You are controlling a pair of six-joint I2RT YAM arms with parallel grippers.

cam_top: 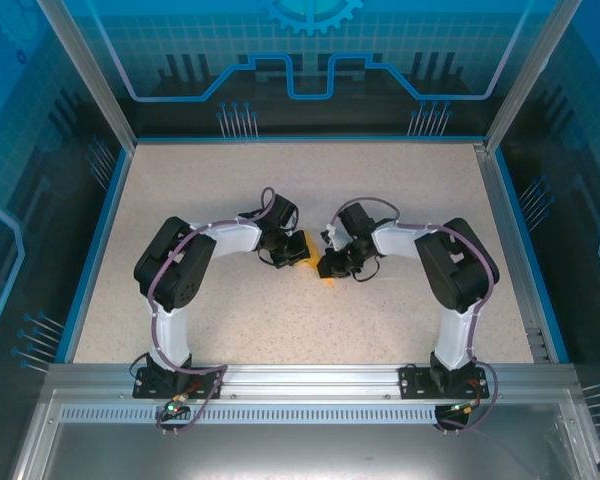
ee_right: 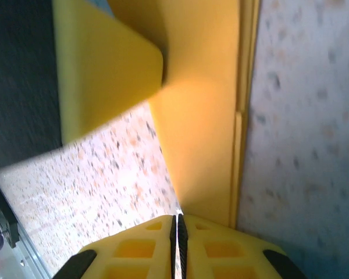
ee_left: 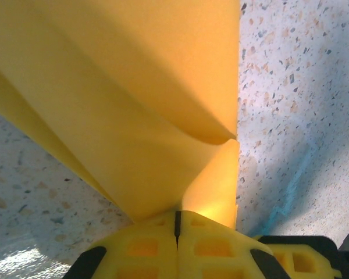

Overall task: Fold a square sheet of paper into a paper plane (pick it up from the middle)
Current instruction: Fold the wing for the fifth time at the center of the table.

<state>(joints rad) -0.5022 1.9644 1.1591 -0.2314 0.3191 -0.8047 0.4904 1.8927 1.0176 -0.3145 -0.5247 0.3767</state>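
The square sheet of paper is folded into a small, layered orange piece, the paper plane [cam_top: 305,252], held just above the table's middle between both arms. My left gripper [cam_top: 292,248] pinches it from the left. In the left wrist view its yellow fingers meet at the left gripper [ee_left: 177,224], with the plane's curved layers [ee_left: 134,87] fanning out from the seam. My right gripper [cam_top: 330,262] touches it from the right. In the right wrist view the right gripper [ee_right: 177,224] is slightly open at a narrow end of the plane [ee_right: 203,116], whose stacked edges run along the right side.
The speckled tabletop [cam_top: 310,340] lies under the paper. A blue rim [cam_top: 100,240] and glass walls enclose the table. Both arm bases [cam_top: 170,375] stand at the near edge.
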